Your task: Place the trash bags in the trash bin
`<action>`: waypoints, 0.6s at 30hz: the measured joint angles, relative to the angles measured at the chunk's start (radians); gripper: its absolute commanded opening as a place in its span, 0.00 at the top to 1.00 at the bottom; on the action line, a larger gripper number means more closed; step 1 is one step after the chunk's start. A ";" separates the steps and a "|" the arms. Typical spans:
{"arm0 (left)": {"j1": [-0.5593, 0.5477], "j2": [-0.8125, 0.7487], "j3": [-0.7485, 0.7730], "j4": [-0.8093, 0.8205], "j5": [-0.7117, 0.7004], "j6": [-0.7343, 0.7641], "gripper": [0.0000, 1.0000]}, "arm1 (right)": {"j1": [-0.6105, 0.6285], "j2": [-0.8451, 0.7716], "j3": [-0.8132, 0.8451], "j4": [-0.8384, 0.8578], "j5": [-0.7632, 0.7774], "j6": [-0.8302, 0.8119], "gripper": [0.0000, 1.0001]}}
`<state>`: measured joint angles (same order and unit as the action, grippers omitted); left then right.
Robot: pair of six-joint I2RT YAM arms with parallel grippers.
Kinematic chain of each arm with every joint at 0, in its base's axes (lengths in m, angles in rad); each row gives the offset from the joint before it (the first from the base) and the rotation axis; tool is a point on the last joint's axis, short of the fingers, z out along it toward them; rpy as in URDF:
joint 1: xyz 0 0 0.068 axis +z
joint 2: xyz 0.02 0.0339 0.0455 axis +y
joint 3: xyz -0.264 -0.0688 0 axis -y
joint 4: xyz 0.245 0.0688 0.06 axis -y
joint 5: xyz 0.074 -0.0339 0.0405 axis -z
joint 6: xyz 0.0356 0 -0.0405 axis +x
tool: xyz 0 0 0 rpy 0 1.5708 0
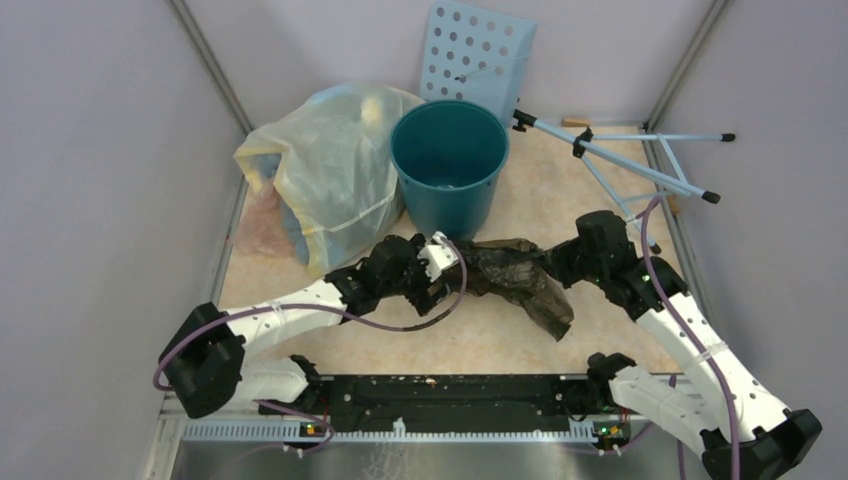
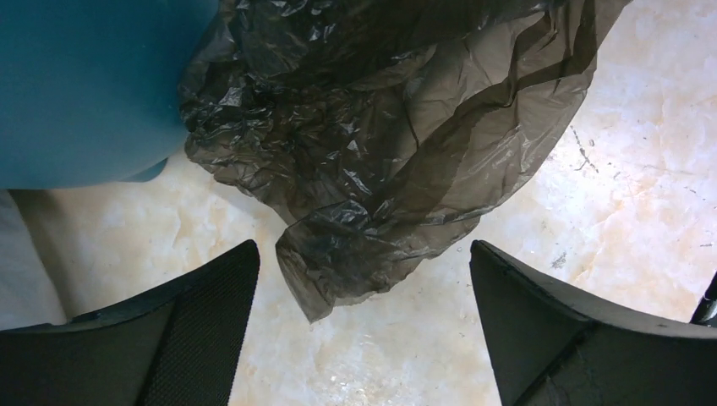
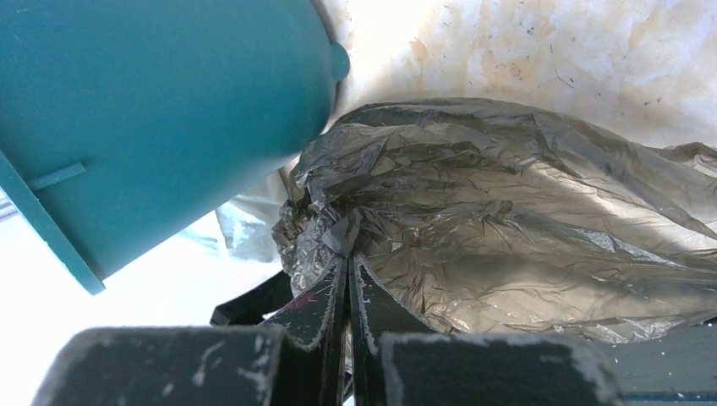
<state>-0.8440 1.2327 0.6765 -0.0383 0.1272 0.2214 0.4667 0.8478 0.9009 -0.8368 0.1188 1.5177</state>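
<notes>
The dark trash bag (image 1: 515, 275) hangs crumpled over the table (image 1: 560, 200), just on the near side of the green bin (image 1: 447, 165), not in it. The right pincer (image 3: 348, 264) is pressed together, pinching the bag's right side. The left pincer (image 2: 363, 254) is spread wide, with the bag's loose left corner at the gap between its fingers.

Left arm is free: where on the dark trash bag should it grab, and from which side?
Probably the loose crumpled corner of the trash bag, just ahead of the open left gripper: come straight forward onto it. The right gripper pinches a bunch elsewhere.
</notes>
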 measured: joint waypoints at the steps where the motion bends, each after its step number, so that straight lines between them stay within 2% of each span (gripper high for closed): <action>1: 0.003 0.015 0.000 0.007 0.000 0.011 0.09 | 0.000 -0.001 -0.001 0.001 0.000 -0.002 1.00; 2: 0.006 0.030 0.000 0.015 0.008 0.019 0.17 | 0.000 -0.002 -0.004 0.004 -0.001 -0.004 1.00; 6: 0.016 0.082 0.014 0.006 0.076 0.050 0.63 | 0.000 -0.002 -0.005 0.003 0.001 -0.007 1.00; 10: 0.016 0.094 0.026 -0.006 0.165 0.070 1.00 | 0.000 0.006 -0.003 -0.002 0.033 -0.017 1.00; 18: 0.017 -0.117 0.002 -0.076 0.222 0.028 1.00 | -0.061 0.081 0.078 -0.068 0.171 -0.124 1.00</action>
<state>-0.8272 1.1160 0.6788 -0.1139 0.3492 0.2493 0.4057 0.9291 0.9791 -0.9051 0.2901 1.3933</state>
